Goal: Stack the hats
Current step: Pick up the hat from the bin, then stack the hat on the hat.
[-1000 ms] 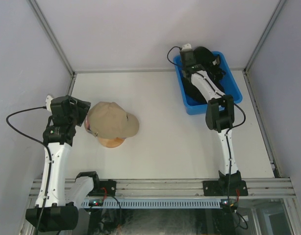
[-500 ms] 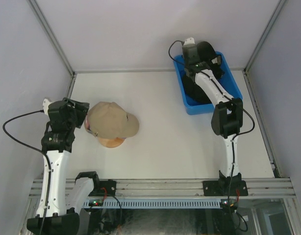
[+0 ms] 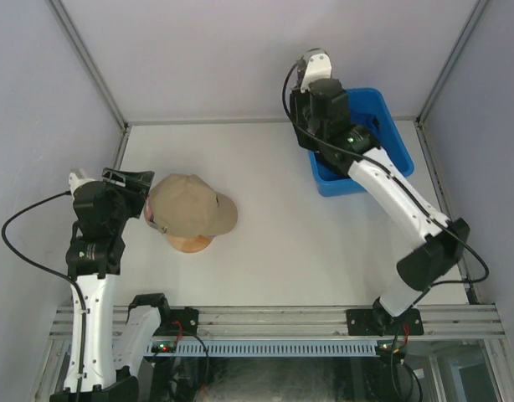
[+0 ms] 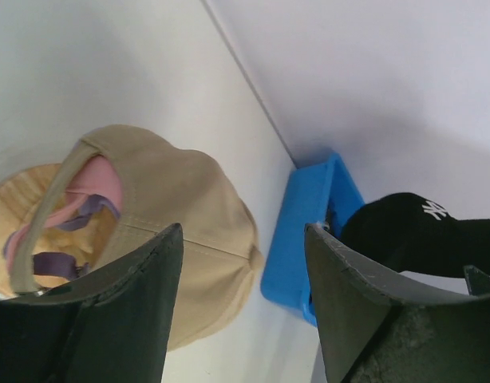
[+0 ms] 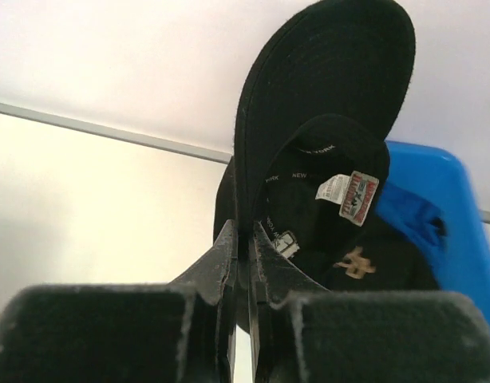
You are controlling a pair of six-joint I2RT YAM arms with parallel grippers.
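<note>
A tan cap [image 3: 192, 207] sits on top of the round wooden stand [image 3: 190, 244] at centre left. A pink cap [image 4: 101, 179] and a lavender one [image 4: 84, 217] show under it in the left wrist view. My left gripper [image 3: 127, 180] is open and empty just left of the tan cap [image 4: 181, 207]. My right gripper [image 3: 317, 105] is shut on the edge of a black cap [image 5: 325, 104] and holds it in the air over the left end of the blue bin [image 3: 391, 126]. From above, the arm hides this cap. The left wrist view shows its white mark [image 4: 432, 210].
The blue bin [image 5: 452, 207] stands at the back right against the wall and holds a blue cap [image 5: 405, 219] and dark fabric with a tan mark [image 5: 353, 259]. Grey walls close in the back and both sides. An aluminium rail [image 3: 265, 318] runs along the near edge.
My right arm has lifted the black cap up out of the bin and swung it left. My left gripper has risen a little beside the tan cap.
</note>
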